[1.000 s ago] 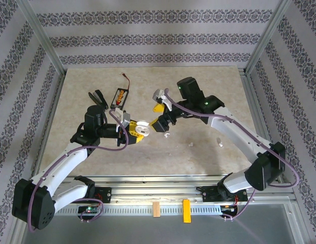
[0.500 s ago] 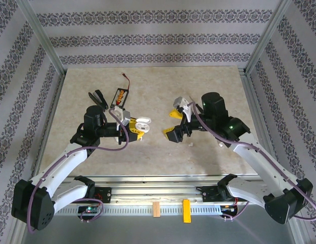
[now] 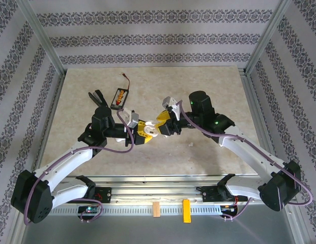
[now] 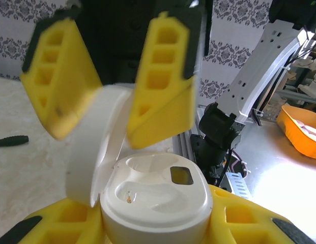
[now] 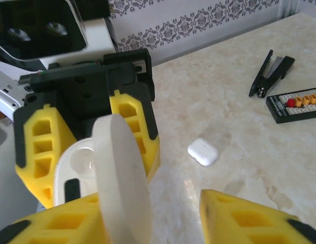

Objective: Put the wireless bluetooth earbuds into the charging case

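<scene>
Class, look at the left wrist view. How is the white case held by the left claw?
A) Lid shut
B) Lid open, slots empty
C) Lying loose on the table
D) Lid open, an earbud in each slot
B: the case sits clamped in the left claw, its lid stands open, and both slots look bare.

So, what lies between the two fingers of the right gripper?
The open lid of the charging case that the left gripper holds, seen in both wrist views.
</scene>
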